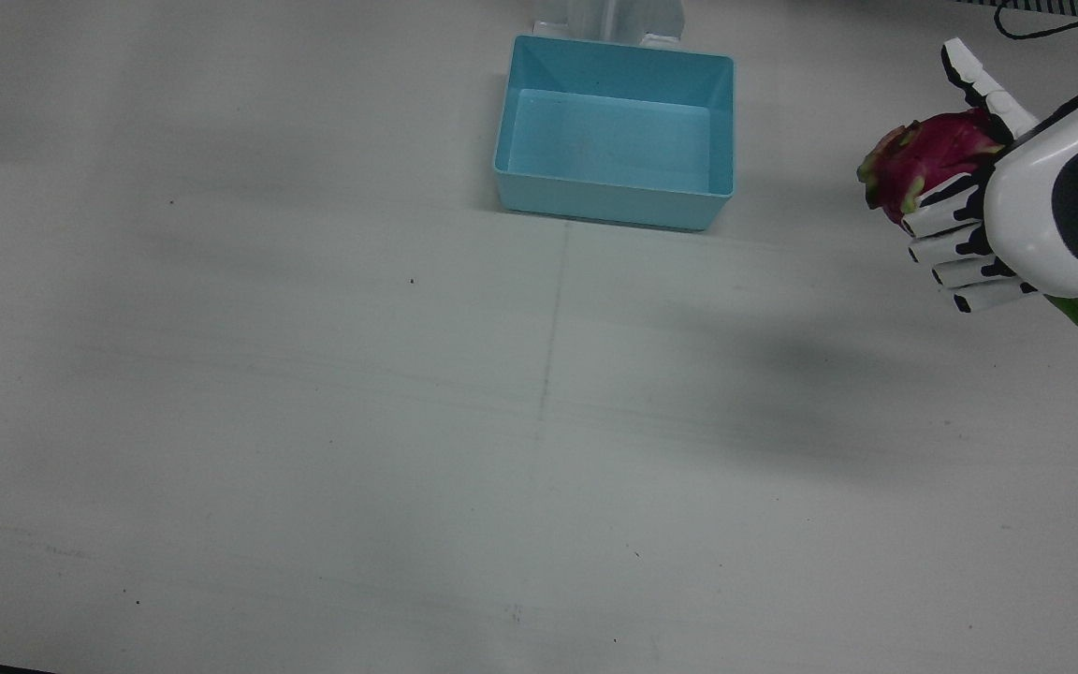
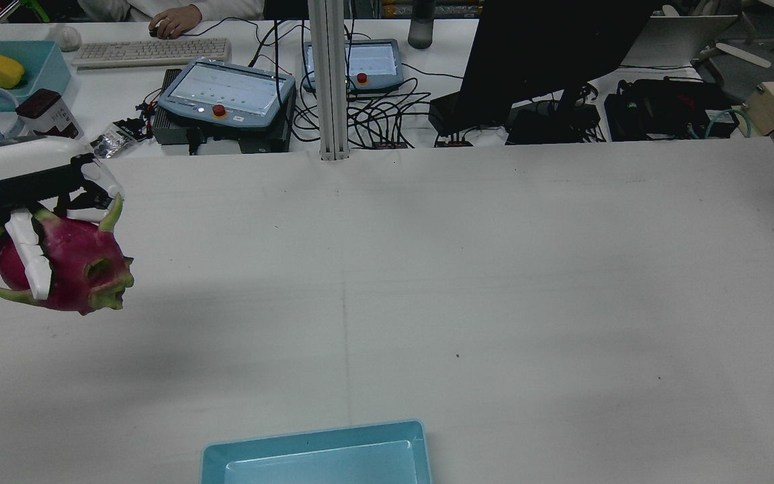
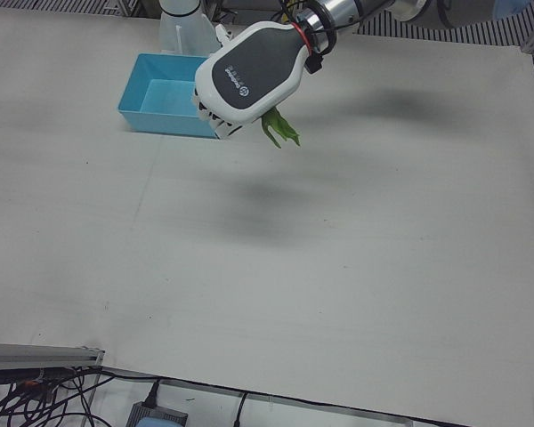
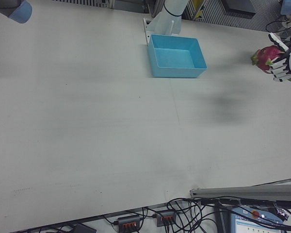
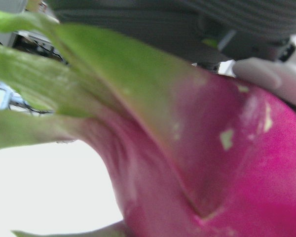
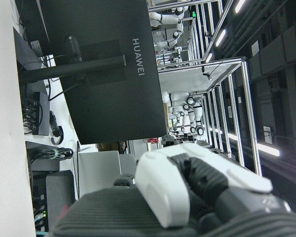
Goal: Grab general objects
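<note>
My left hand (image 1: 1016, 187) is shut on a magenta dragon fruit (image 1: 927, 159) with green scales and holds it in the air above the table, to the side of the blue bin. The rear view shows the hand (image 2: 24, 181) and the fruit (image 2: 71, 265) at the far left. In the left-front view the hand (image 3: 249, 76) hides all but the fruit's green leaves (image 3: 280, 129). The fruit fills the left hand view (image 5: 212, 163). Of my right hand only a part shows in the right hand view (image 6: 187, 192), raised away from the table; its grip is unclear.
An empty light-blue bin (image 1: 614, 131) stands at the robot's edge of the white table, also in the rear view (image 2: 320, 454). Behind the table's far edge are a monitor (image 2: 548, 54), control pendants (image 2: 226, 101) and cables.
</note>
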Robot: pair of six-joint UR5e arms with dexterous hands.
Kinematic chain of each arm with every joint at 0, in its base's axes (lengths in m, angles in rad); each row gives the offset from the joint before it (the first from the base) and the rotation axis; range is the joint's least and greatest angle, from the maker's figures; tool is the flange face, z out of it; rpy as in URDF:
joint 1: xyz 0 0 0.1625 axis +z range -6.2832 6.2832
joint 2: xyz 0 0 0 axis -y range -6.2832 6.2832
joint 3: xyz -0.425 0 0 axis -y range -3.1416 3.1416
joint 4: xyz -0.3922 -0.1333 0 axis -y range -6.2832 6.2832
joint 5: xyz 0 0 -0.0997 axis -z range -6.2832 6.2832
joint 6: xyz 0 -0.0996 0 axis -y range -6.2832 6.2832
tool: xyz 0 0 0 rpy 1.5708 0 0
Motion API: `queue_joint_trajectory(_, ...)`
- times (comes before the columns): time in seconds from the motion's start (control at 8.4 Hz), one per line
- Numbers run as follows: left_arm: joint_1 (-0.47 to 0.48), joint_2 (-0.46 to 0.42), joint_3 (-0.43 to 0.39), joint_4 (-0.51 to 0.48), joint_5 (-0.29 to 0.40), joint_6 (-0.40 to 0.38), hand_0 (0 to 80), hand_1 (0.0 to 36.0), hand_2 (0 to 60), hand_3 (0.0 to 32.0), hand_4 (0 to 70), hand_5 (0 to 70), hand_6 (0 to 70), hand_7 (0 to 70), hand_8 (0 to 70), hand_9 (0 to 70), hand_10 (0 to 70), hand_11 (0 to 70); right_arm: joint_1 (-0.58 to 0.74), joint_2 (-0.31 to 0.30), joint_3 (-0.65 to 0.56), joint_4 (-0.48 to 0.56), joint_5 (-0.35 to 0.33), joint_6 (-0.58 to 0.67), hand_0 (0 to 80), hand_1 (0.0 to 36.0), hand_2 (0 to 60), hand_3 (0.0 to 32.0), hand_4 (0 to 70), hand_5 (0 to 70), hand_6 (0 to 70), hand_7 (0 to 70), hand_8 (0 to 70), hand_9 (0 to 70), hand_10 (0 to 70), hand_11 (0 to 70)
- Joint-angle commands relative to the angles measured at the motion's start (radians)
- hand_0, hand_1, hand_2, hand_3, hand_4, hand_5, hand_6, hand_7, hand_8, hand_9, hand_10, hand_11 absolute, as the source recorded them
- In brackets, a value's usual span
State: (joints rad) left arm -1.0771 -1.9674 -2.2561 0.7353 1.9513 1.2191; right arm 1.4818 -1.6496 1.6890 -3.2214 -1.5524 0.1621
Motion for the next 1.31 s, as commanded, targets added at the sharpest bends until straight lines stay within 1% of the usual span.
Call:
queue_joint_trajectory(0.0, 0.231, -0.207, -0.084, 0.222, 0.026, -0.001, 0.0, 19.4, 60.0, 0.0, 50.8, 70.0, 70.0, 70.0, 70.0, 70.0, 70.0, 70.0, 0.0, -0.001, 0.0, 0.0, 0.0, 0.001, 0.0, 0.0, 0.0, 0.0, 0.0, 0.0, 0.0, 0.0, 0.0, 0.0, 0.0, 0.0)
queue_joint_trajectory(0.12, 0.238, -0.275, -0.088, 0.28, 0.035, -0.001, 5.2, 19.9, 60.0, 0.0, 53.2, 70.0, 70.0, 70.0, 70.0, 70.0, 70.0, 70.0, 0.0, 0.001, 0.0, 0.0, 0.0, 0.001, 0.0, 0.0, 0.0, 0.0, 0.0, 0.0, 0.0, 0.0, 0.0, 0.0, 0.0, 0.0)
queue_joint_trajectory(0.24, 0.274, -0.289, -0.086, 0.288, 0.044, 0.0, 10.9, 20.5, 60.0, 0.0, 54.8, 70.0, 70.0, 70.0, 70.0, 70.0, 70.0, 70.0, 0.0, 0.001, 0.0, 0.0, 0.0, 0.001, 0.0, 0.0, 0.0, 0.0, 0.0, 0.0, 0.0, 0.0, 0.0, 0.0, 0.0, 0.0)
queue_joint_trajectory(0.36, 0.323, -0.289, -0.082, 0.291, 0.037, 0.022, 14.7, 21.2, 60.0, 0.0, 55.1, 70.0, 70.0, 70.0, 70.0, 70.0, 70.0, 70.0, 0.0, 0.001, 0.001, 0.0, 0.0, 0.001, 0.0, 0.0, 0.0, 0.0, 0.0, 0.0, 0.0, 0.0, 0.0, 0.0, 0.0, 0.0)
queue_joint_trajectory(0.48, 0.388, -0.289, -0.082, 0.308, 0.032, 0.051, 12.7, 21.2, 60.0, 0.0, 53.7, 70.0, 70.0, 70.0, 70.0, 70.0, 70.0, 70.0, 0.0, 0.001, 0.001, 0.0, 0.0, 0.001, 0.0, 0.0, 0.0, 0.0, 0.0, 0.0, 0.0, 0.0, 0.0, 0.0, 0.0, 0.0)
queue_joint_trajectory(0.6, 0.446, -0.289, -0.082, 0.321, 0.008, 0.059, 15.2, 21.6, 60.0, 0.0, 54.1, 70.0, 70.0, 70.0, 70.0, 70.0, 70.0, 70.0, 0.0, -0.001, 0.001, 0.0, 0.0, 0.001, 0.0, 0.0, 0.0, 0.0, 0.0, 0.0, 0.0, 0.0, 0.0, 0.0, 0.0, 0.0)
queue_joint_trajectory(0.83, 0.485, -0.291, -0.076, 0.332, -0.003, 0.057, 22.1, 23.0, 60.0, 0.0, 53.7, 70.0, 70.0, 70.0, 70.0, 70.0, 70.0, 70.0, 0.0, -0.001, 0.001, 0.0, 0.0, 0.001, 0.0, 0.0, 0.0, 0.0, 0.0, 0.0, 0.0, 0.0, 0.0, 0.0, 0.0, 0.0)
queue_joint_trajectory(0.95, 0.509, -0.291, -0.063, 0.334, -0.003, 0.054, 28.2, 23.2, 60.0, 0.0, 50.7, 70.0, 70.0, 70.0, 70.0, 70.0, 70.0, 70.0, 0.0, -0.001, 0.001, 0.0, 0.0, 0.001, 0.0, 0.0, 0.0, 0.0, 0.0, 0.0, 0.0, 0.0, 0.0, 0.0, 0.0, 0.0)
queue_joint_trajectory(1.07, 0.555, -0.291, -0.053, 0.332, -0.005, 0.054, 40.2, 24.6, 60.0, 0.0, 51.6, 70.0, 66.2, 70.0, 61.8, 70.0, 70.0, 70.0, 0.0, -0.001, 0.001, 0.0, 0.0, 0.001, 0.0, 0.0, 0.0, 0.0, 0.0, 0.0, 0.0, 0.0, 0.0, 0.0, 0.0, 0.0)
queue_joint_trajectory(1.19, 0.584, -0.292, -0.025, 0.316, -0.003, 0.054, 46.3, 19.8, 60.0, 0.0, 43.7, 70.0, 51.1, 70.0, 47.2, 63.4, 50.5, 70.0, 0.0, -0.001, 0.001, 0.0, 0.0, 0.001, 0.0, 0.0, 0.0, 0.0, 0.0, 0.0, 0.0, 0.0, 0.0, 0.0, 0.0, 0.0)
